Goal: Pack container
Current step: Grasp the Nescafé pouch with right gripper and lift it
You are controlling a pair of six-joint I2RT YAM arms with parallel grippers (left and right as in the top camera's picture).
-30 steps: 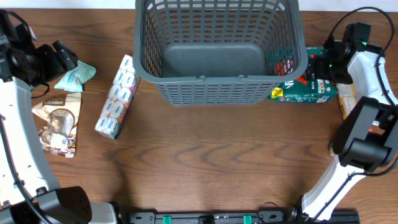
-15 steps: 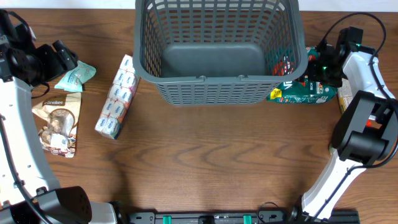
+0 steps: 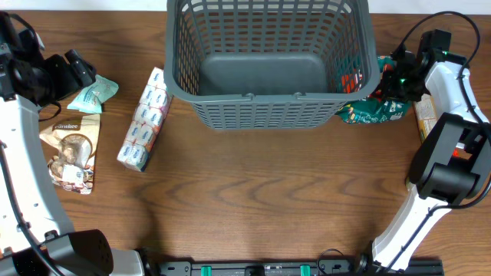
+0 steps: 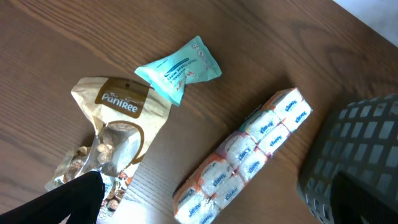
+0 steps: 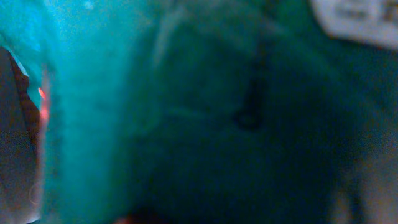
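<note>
Left gripper [image 3: 79,69]: jaws wide apart, holding nothing.
Right gripper [image 3: 393,79]: on the green packet [image 3: 376,110]; its opening cannot be told, since its own camera shows only green blur.
Basket [image 3: 253,96]: one, far centre of the table [image 3: 253,199], far rim cut off.
Tissue pack [image 3: 144,119]: one.
Teal packet [image 3: 93,93]: one.
Tan snack bag [image 3: 73,149]: one.
Tan packet [image 3: 424,115]: one, partly behind the right arm.

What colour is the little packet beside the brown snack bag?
The little packet is light turquoise, clearest in the left wrist view.
</note>
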